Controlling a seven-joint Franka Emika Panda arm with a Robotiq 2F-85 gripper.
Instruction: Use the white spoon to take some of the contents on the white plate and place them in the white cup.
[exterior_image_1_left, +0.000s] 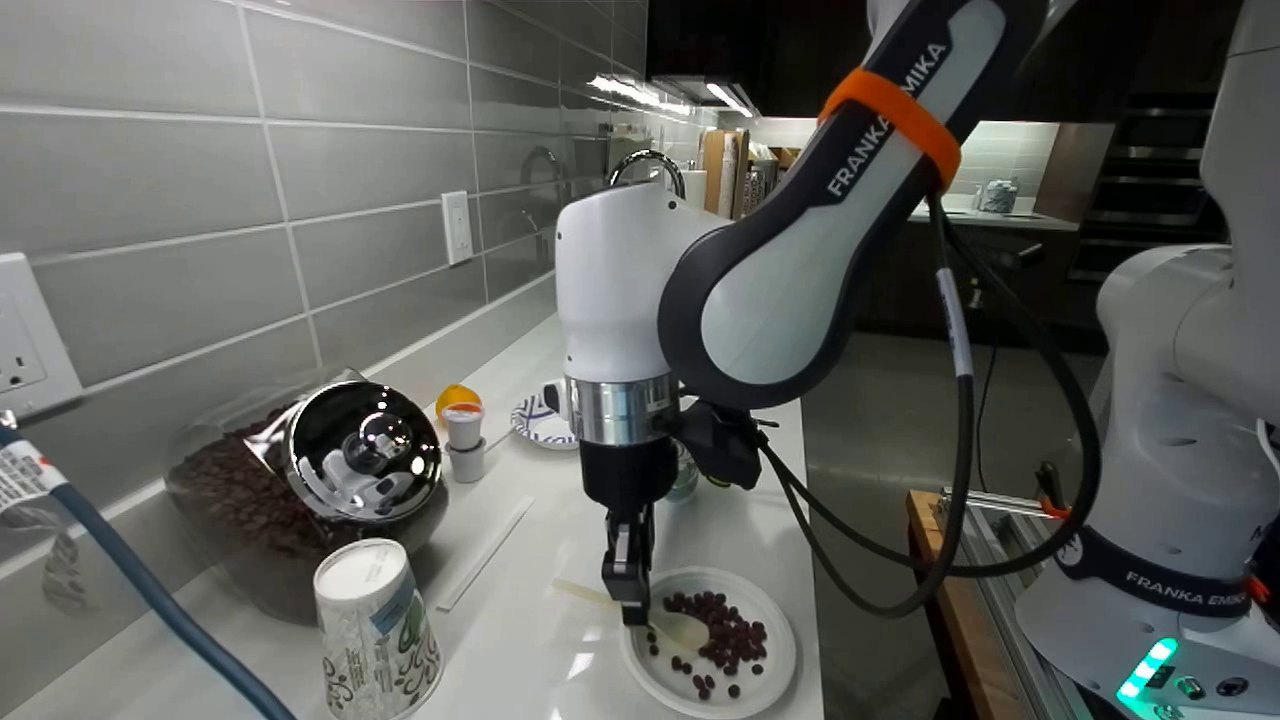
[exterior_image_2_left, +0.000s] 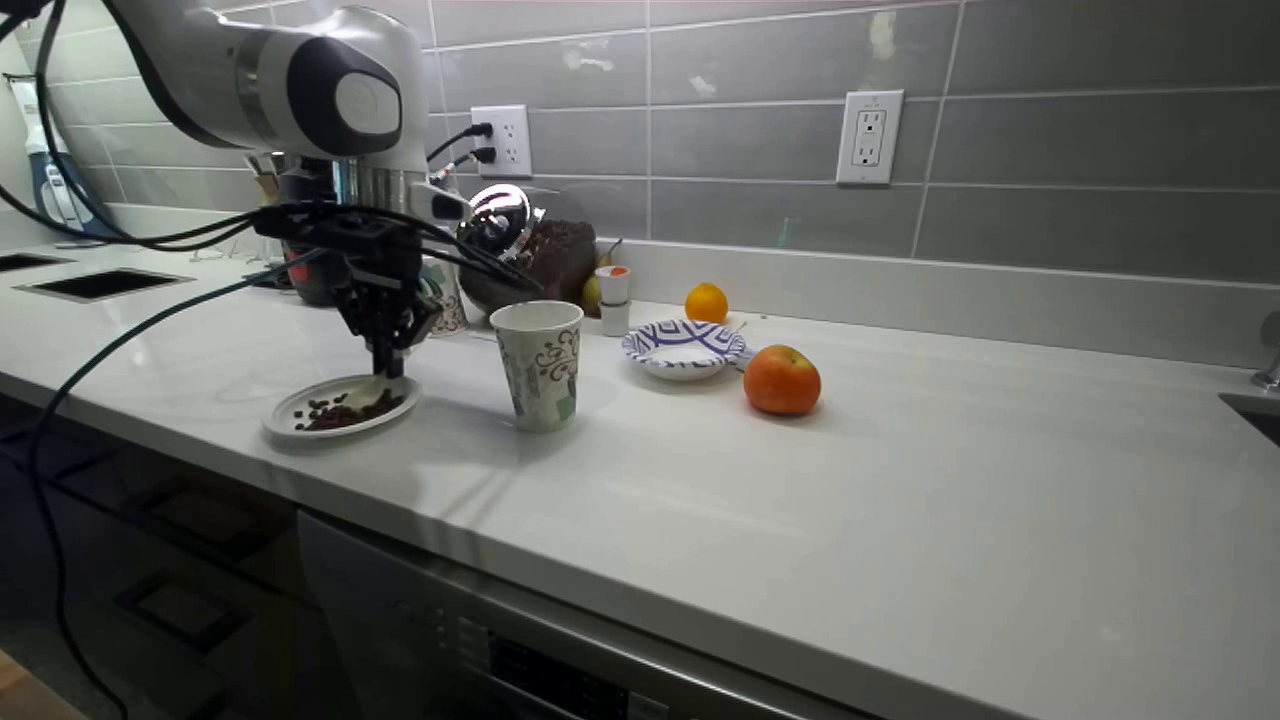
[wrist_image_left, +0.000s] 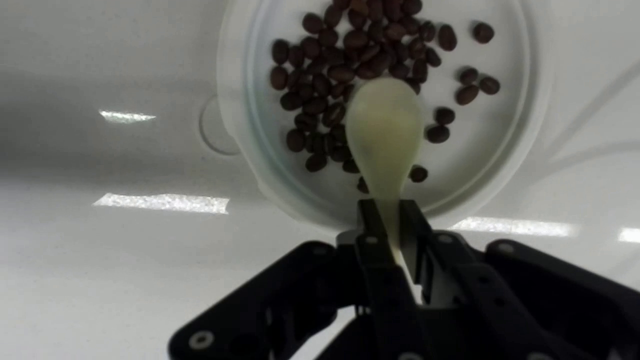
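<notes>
The white spoon (wrist_image_left: 385, 120) is gripped by its handle, with my gripper (wrist_image_left: 386, 207) shut on it at the plate's edge. Its bowl reaches out over the white plate (wrist_image_left: 480, 145) beside the dark brown contents (wrist_image_left: 345, 72), which are heaped with a few pieces scattered apart. No pieces show in the spoon's bowl. In an exterior view the handle's tail sticks out beyond the plate behind the fingers (exterior_image_1_left: 628, 585). Upright and open-mouthed, the white cup (exterior_image_2_left: 540, 370) stands beside the plate in an exterior view; its inside bottom is hidden.
A large tilted jar of beans (exterior_image_1_left: 250, 510) and an upside-down paper cup (exterior_image_1_left: 375, 640) stand along the wall. Past the white cup sit a patterned dish (exterior_image_2_left: 682, 372), a red-orange fruit (exterior_image_2_left: 782, 380), an orange (exterior_image_2_left: 706, 303) and stacked pods (exterior_image_2_left: 614, 300). The plate lies near the counter's front edge.
</notes>
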